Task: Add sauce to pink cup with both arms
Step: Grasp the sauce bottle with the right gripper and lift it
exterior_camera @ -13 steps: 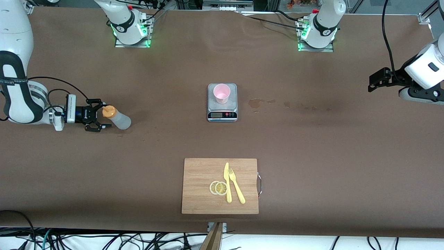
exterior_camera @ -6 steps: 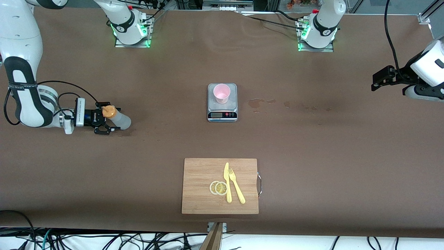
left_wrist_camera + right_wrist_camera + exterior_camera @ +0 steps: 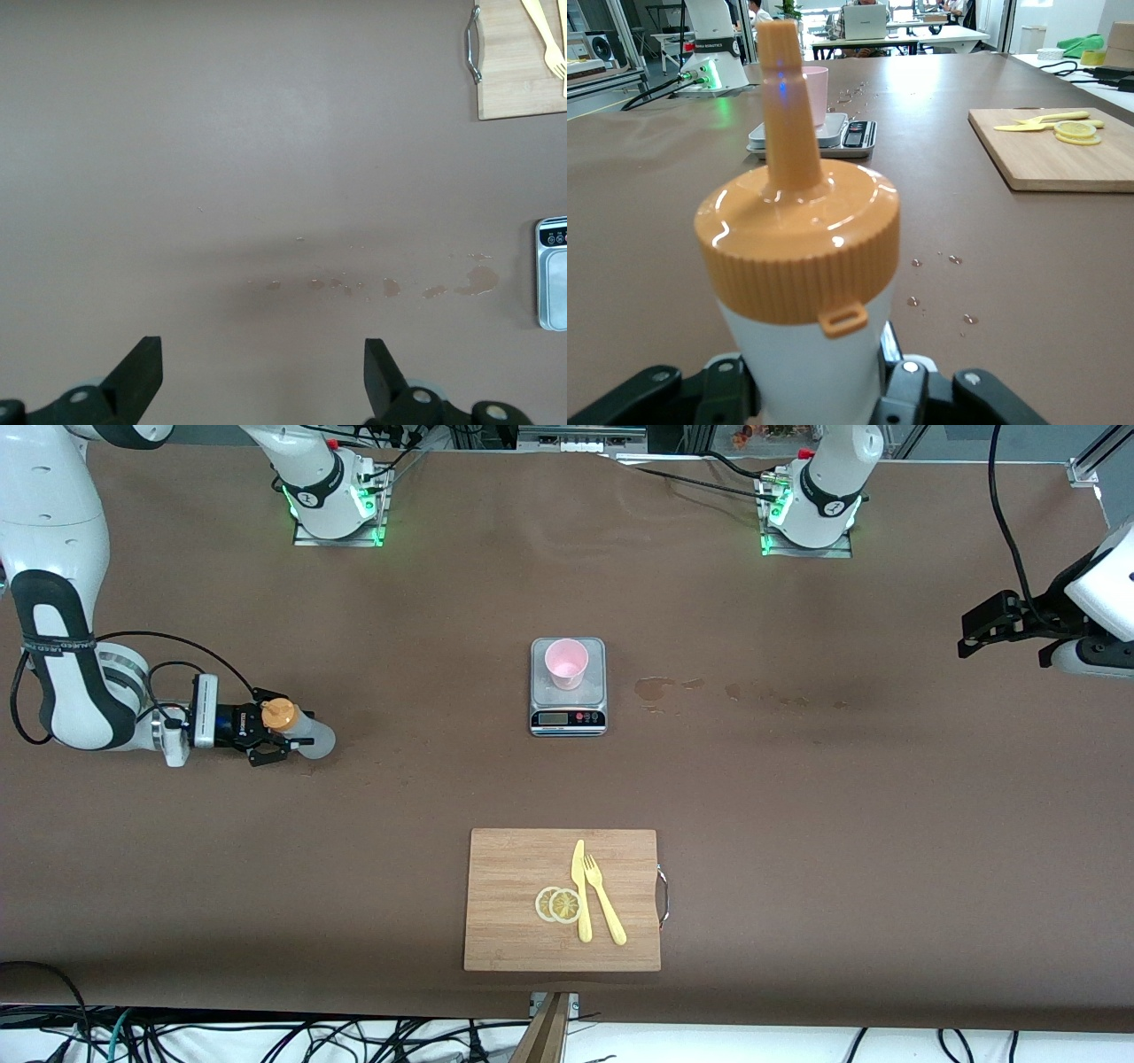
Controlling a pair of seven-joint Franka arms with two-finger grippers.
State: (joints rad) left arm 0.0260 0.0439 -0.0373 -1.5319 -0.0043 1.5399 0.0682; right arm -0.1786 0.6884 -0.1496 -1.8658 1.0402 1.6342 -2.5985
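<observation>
The sauce bottle [image 3: 308,736], whitish with an orange nozzle cap, stands on the table at the right arm's end. My right gripper [image 3: 280,729] reaches in level with the table and is closing on the bottle just under its cap. In the right wrist view the bottle [image 3: 802,266] fills the space between the fingers of the right gripper [image 3: 808,390]. The pink cup [image 3: 565,662] stands on a grey kitchen scale [image 3: 568,713] at mid-table and also shows in the right wrist view [image 3: 818,88]. My left gripper [image 3: 978,632] is open and empty, up over the left arm's end of the table [image 3: 263,367].
A wooden cutting board [image 3: 509,921] with a yellow knife, a fork [image 3: 605,903] and lemon slices [image 3: 558,904] lies nearer the front camera than the scale. Wet drops [image 3: 654,687] mark the table between the scale and the left arm's end.
My right gripper moved up to the bottle and began to close its fingers on it. My left gripper drifted farther toward its end of the table.
</observation>
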